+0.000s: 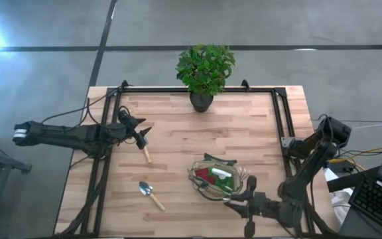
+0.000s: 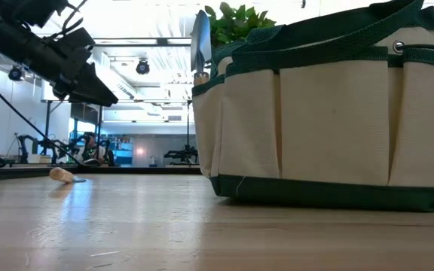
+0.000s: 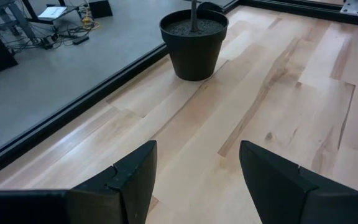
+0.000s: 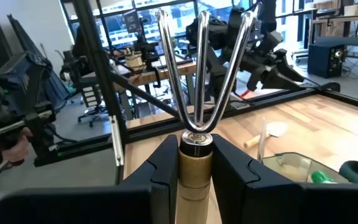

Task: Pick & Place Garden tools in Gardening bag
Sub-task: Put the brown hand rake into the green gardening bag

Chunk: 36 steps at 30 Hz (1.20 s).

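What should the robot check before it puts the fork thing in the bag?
1. Fork held tight: ok. The right gripper clamps the fork's wooden handle.
2. Right gripper near the gardening bag: ok, beside its edge.
3. Room in the bag: cannot tell. Red and green things already lie inside.
4. Left gripper out of the way: ok. It is open across the table, holding nothing.
5. Tools left on the table: not ok. A trowel lies outside the bag.
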Available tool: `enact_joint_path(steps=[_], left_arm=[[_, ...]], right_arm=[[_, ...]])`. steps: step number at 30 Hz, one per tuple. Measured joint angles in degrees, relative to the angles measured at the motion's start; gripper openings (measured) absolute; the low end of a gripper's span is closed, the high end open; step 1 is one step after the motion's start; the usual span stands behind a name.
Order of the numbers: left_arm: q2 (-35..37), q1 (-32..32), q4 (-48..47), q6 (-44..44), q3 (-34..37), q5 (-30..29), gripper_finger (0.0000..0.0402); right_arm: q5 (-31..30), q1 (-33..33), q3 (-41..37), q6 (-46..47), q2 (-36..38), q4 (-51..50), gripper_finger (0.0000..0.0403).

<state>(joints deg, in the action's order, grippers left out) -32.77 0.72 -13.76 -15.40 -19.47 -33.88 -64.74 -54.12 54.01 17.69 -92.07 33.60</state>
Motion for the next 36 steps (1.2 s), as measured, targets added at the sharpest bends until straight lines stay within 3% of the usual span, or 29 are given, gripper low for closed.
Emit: enact_joint_path(steps=[13,36], left_arm=[[0.0,0.0,0.0,0.9,0.0,0.0,0.0232],[0.0,0.0,-0.2,0.9,0.0,0.0,0.0232]], right_arm=[[-0.1,6.1,1.5,8.1,-6.9,-0.3,0.0057],[-24.2,6.7,16.7,-4.3,-22.8,-0.7,0.0057]])
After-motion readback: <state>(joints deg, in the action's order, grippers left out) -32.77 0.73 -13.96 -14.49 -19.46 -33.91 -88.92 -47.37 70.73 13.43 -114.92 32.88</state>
